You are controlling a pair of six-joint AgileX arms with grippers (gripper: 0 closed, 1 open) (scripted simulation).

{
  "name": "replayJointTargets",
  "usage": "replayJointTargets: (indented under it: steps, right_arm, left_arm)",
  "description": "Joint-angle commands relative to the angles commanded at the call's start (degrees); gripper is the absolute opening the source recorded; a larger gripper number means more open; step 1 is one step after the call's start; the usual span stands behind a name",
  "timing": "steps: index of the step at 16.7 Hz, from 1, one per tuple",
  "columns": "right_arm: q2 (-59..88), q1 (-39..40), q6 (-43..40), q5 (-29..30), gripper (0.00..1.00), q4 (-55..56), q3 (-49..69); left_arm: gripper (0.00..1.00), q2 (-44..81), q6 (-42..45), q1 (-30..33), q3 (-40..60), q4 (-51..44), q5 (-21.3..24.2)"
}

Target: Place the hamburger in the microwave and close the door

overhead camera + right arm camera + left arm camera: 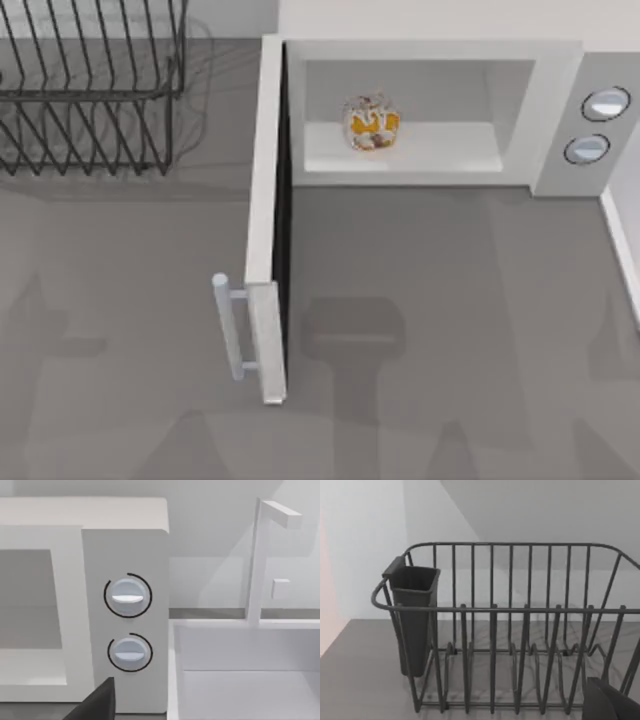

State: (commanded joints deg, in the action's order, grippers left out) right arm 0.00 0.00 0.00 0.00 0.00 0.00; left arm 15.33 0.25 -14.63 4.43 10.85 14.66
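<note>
Burger (pixel 371 123) already sits in the microwave (pixel 420 60) cavity, so what's left is the door (pixel 268 250), swung fully open: stiff hinged panel, likely light, best pushed near the bar handle (pixel 226 327); can't tell finger state on either gripper.

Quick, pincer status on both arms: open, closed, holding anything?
Left pincer: cannot be told, facing the wire rack.
Right pincer: cannot be told, near the microwave.

Open door (pixel 266 290) (edge-on) beside cavity mouth (pixel 410 110)
</note>
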Motion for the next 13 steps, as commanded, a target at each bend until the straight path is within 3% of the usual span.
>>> replayJointTargets:
  steps: [5, 13]
  right_arm:
    - [0.0, 0.0, 0.0, 0.0, 1.0, 0.0, 0.0]
    - [0.0, 0.0, 0.0, 0.0, 1.0, 0.0, 0.0]
  left_arm:
    - [0.0, 0.74, 0.06, -0.78, -0.54, 0.86, 0.74]
    - [0.0, 12.01, 0.3, -12.08, -4.19, 15.88, 12.14]
